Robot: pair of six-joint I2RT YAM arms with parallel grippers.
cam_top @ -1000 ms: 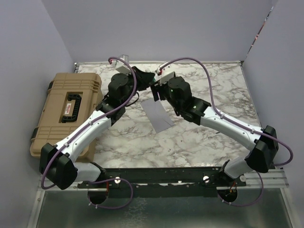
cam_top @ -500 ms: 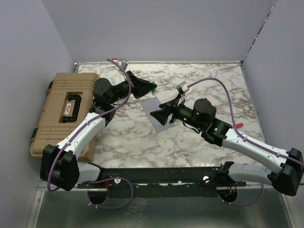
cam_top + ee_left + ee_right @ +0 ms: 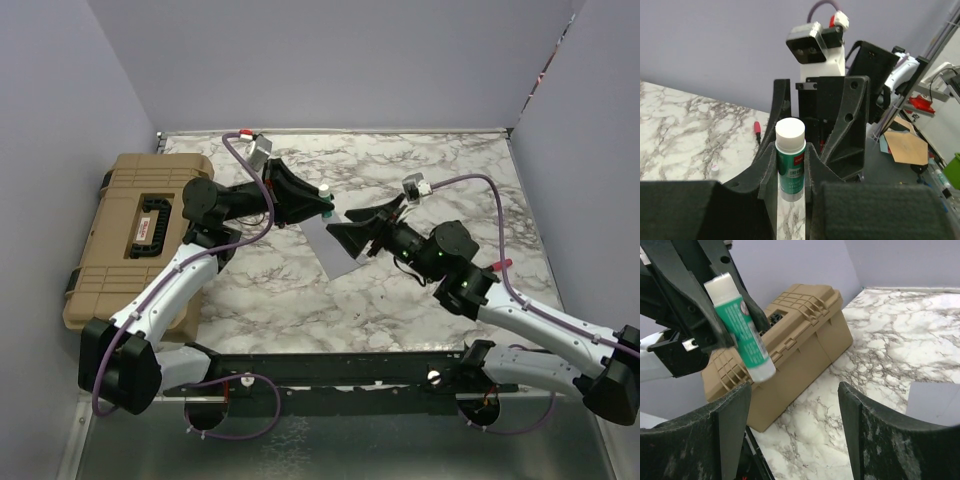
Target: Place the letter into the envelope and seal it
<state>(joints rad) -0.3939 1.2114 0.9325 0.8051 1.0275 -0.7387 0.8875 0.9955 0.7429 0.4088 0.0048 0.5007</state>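
My left gripper point(image 3: 318, 203) is shut on a green glue stick with a white cap point(image 3: 325, 193), held above the table; it stands upright between the fingers in the left wrist view point(image 3: 790, 160). My right gripper point(image 3: 340, 235) is open and empty, facing the left one a short way from the stick. In the right wrist view the stick point(image 3: 740, 330) hangs up left of my right gripper point(image 3: 795, 425). The grey envelope point(image 3: 340, 262) lies flat under both grippers, partly hidden; a corner shows in the right wrist view point(image 3: 935, 400). No peach-tan letter shows on the table.
The big tan hard case point(image 3: 140, 235) stands at the table's left edge, and shows in the right wrist view point(image 3: 800, 340). A small red pen-like thing point(image 3: 757, 131) lies on the marble. Purple walls enclose the table on three sides.
My right arm has pulled back from the far centre and turned its open gripper toward the left one. My left gripper has swung nearer to me, raising the glue stick over the envelope.
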